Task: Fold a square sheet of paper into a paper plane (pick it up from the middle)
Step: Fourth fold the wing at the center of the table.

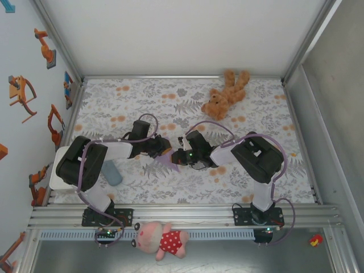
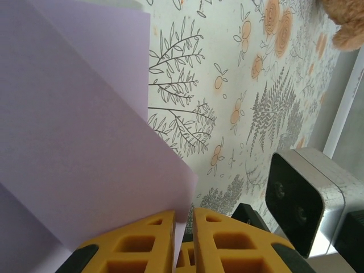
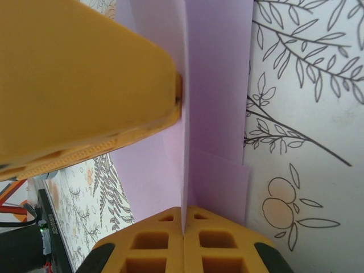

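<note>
The pale lilac sheet of paper (image 1: 166,161) is folded, with layered flaps and a centre crease, and hangs between both grippers at the table's middle. My right gripper (image 3: 183,211) is shut on the paper's upright crease (image 3: 216,68), its orange fingertips pressed together. From the left, my left gripper (image 2: 183,215) has a corner of the paper (image 2: 74,114) between its fingertips. The corner lies against the left one, and a thin gap shows at the right one, so this gripper is narrowly open. One left finger (image 3: 85,74) touches the crease from the side. In the top view, the left gripper (image 1: 164,150) and the right gripper (image 1: 177,158) almost meet.
A brown teddy bear (image 1: 226,94) lies at the back right of the flower-patterned table (image 1: 240,178). A small grey-blue pad (image 1: 112,172) sits near the left arm's base. A pink pig toy (image 1: 162,240) lies on the front rail. The right wrist's camera housing (image 2: 307,199) sits close beside my left fingers.
</note>
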{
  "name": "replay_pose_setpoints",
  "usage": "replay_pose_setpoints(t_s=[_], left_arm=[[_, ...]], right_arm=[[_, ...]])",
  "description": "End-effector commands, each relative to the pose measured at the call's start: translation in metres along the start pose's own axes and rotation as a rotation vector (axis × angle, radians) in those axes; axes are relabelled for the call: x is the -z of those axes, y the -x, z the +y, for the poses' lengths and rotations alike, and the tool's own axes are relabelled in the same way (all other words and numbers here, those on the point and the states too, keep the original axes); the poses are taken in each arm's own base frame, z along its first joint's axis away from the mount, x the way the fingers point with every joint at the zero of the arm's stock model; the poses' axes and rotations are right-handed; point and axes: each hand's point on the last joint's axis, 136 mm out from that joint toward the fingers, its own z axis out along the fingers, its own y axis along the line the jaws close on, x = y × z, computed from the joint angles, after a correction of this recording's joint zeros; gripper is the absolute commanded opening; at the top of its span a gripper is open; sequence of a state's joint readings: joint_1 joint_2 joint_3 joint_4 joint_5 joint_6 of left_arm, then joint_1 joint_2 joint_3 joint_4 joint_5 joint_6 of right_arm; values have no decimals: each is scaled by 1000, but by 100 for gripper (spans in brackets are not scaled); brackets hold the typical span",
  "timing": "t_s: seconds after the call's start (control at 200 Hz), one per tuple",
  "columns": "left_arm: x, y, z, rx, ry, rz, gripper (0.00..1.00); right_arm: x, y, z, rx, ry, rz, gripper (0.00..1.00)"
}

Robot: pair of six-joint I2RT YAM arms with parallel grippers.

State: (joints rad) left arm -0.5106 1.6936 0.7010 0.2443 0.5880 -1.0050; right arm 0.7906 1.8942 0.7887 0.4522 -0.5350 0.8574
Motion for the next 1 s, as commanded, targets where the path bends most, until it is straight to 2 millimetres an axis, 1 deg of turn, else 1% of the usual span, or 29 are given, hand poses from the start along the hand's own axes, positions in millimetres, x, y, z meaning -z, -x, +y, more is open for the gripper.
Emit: replay_pose_setpoints(t_s=[0.0, 0.09, 0.185, 0.265, 0.391, 0.531, 0.806, 0.997], left_arm=[[-2, -1, -1, -27, -1, 22, 15], [-2, -2, 0, -25, 2, 25, 15], [-1, -1, 0, -28, 2, 23, 15], [0, -2, 0, -31, 3, 24, 15], [1, -1, 1, -33, 6, 23, 14], [2, -1, 0, -33, 2, 23, 15], [3, -1, 0, -30, 2, 22, 15], [2, -1, 0, -28, 1, 22, 15]], right_arm=[[3, -7, -7, -44, -31, 38, 4], [5, -5, -4, -49, -23, 39, 7], [9, 0, 7, -45, 3, 37, 13], [13, 2, 13, -40, 12, 31, 19], [19, 5, 18, -41, 15, 25, 22], [23, 3, 18, -46, 11, 32, 23], [27, -18, 6, -66, -21, 90, 22], [30, -23, 3, -66, -33, 103, 21]])
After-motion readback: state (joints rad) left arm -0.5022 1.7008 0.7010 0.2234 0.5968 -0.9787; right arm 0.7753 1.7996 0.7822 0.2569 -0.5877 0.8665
